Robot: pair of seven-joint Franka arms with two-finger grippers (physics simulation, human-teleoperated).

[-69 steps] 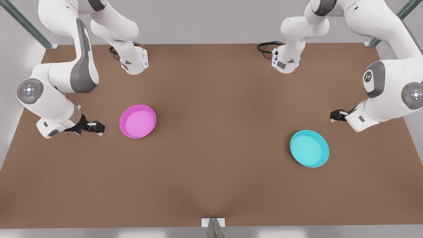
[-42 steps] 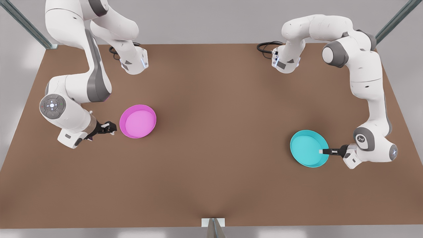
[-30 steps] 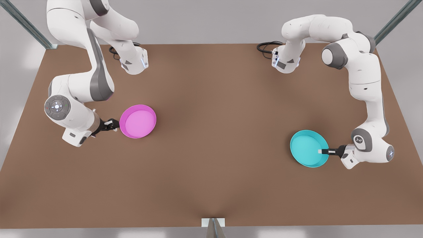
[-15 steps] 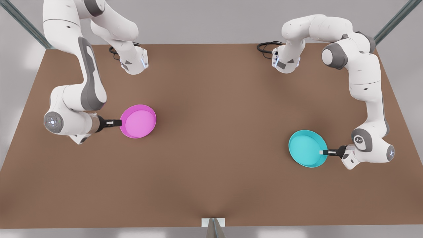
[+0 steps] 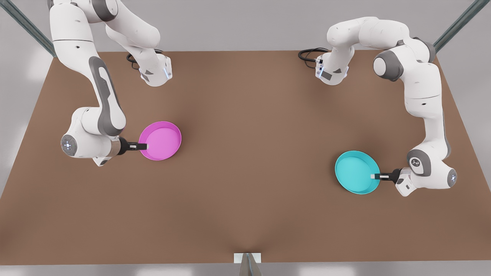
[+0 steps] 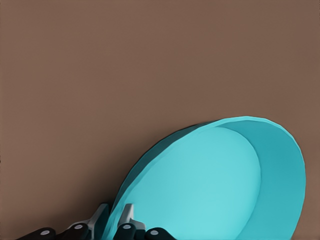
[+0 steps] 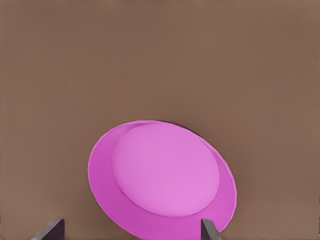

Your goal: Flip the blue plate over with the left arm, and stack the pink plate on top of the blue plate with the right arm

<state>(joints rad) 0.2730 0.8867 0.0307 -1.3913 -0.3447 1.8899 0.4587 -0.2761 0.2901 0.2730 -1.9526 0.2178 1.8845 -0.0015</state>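
We find the blue plate (image 5: pixel 356 172) on the bench (image 5: pixel 245 199) toward the front view's right, open side up, so the flip is not yet done. In the left wrist view the blue plate (image 6: pixel 215 180) looks tilted, its rim caught between the two fingers (image 6: pixel 127 215) of the left gripper (image 5: pixel 373 176), one inside the wall and one outside, pinching it. We judge that the grasp for the flip is made, while the turn itself is left to do.

The pink plate (image 5: pixel 160 140) lies flat and upright toward the front view's left, well apart from the blue one. The right gripper (image 5: pixel 145 146) is at its rim on the side away from the blue plate. In the right wrist view its fingers (image 7: pixel 50 231) stand spread wide on either side of the pink plate (image 7: pixel 162 172), so nothing is gripped there yet.

What is left, as we judge it: turning the blue plate over, closing on the pink plate, carrying it across and setting it on top.
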